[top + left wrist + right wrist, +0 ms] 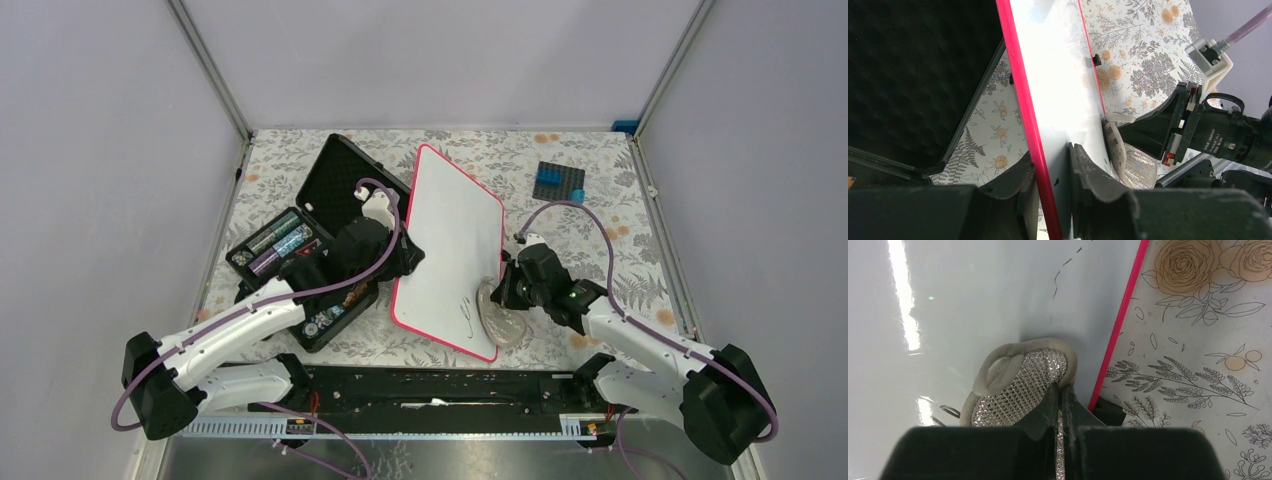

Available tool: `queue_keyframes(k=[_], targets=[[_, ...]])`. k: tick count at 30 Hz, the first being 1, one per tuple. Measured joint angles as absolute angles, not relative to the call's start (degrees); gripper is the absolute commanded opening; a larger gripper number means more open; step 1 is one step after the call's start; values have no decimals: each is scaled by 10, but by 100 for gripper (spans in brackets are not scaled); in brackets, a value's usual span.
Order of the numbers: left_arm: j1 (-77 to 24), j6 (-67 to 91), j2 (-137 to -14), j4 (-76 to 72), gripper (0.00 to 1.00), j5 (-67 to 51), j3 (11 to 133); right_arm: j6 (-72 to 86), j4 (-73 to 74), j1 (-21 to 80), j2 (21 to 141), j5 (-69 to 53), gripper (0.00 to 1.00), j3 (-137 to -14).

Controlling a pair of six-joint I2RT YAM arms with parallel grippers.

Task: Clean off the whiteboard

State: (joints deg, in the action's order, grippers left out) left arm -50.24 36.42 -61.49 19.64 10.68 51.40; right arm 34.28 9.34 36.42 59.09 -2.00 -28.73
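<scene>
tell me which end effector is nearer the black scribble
Right: the right end effector holds a sponge beside the scribble; the left end effector clamps the whiteboard's opposite edge.

Displaying white-shelled left arm (235, 325) and right arm (640, 345), bulky black joints (155, 385), looping mauve cables (1248, 29); bearing scuffed black fingers (1093, 170).

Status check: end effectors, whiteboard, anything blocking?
Left end effector shut on whiteboard rim. Right end effector shut on wiping pad, pad on board. Black marks remain. Open case beside board.
</scene>
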Motion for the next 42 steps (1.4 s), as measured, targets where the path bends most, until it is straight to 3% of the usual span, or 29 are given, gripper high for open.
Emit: queue_keyframes(k=[6,11,16,21,34,42], targets=[[-502,363,-615,199,0,107,514,333,92,379,606,-35,0,-293],[-502,362,-615,205,0,107,514,311,102,458,603,-18,0,-339],[-503,362,-618,198,0,106,514,328,3,502,573,-86,0,-356],[-504,362,-618,198,0,108,514,343,-23,513,586,-73,0,-359],[-504,362,-614,197,0,109,514,365,150,498,585,93,0,-336],[-504,362,-612,200,0,109,514,335,155,497,597,65,0,-337]])
